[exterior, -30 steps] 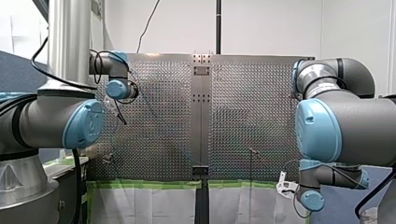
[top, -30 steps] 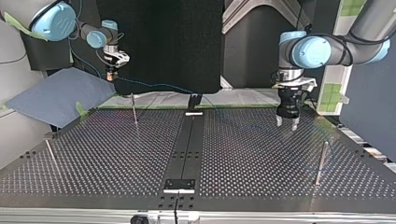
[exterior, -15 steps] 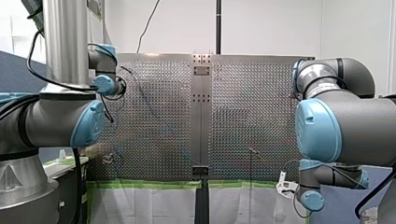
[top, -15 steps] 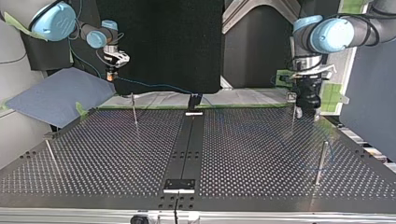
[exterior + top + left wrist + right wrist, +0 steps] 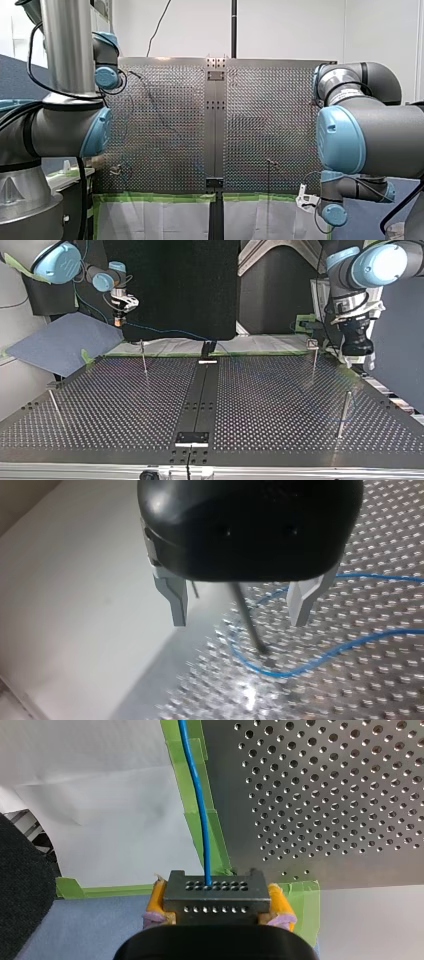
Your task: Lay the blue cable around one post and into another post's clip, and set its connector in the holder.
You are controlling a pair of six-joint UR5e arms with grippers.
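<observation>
- My right gripper [image 5: 217,909] — yellow-orange pads [image 5: 156,901] clamped on the dark grey, hole-studded connector block [image 5: 217,890], one pad on each side.
- The thin blue cable [image 5: 197,795] leaves the block's face straight ahead of the gripper. It crosses the green tape strip [image 5: 212,827] at the edge of the perforated metal table [image 5: 325,795].
- Top view: this gripper hangs at ten o'clock, beyond the table's far edge and above a blue-grey sheet [image 5: 60,342].
- From there the cable sags toward twelve o'clock, where a small black block [image 5: 208,347] stands at the far end of the black centre strip [image 5: 200,395]. The connector is well apart from that block.
- My left gripper [image 5: 240,607] — black body, bare metal fingers [image 5: 176,600] spread apart, nothing between them gripped.
- A slim metal post [image 5: 247,622] stands between those fingers and touches neither. The cable lies on the table and bends in a U round the post's foot.
- Top view: the left gripper is raised at two o'clock, over the table's side edge.
- At that gripper's nine o'clock, near it, stands a thin post with a small square head [image 5: 313,355].
- A plain post [image 5: 343,412] stands at four o'clock, with faint blue cable on the table beside it.
- I cannot tell for sure which of these two posts the U goes round.
</observation>
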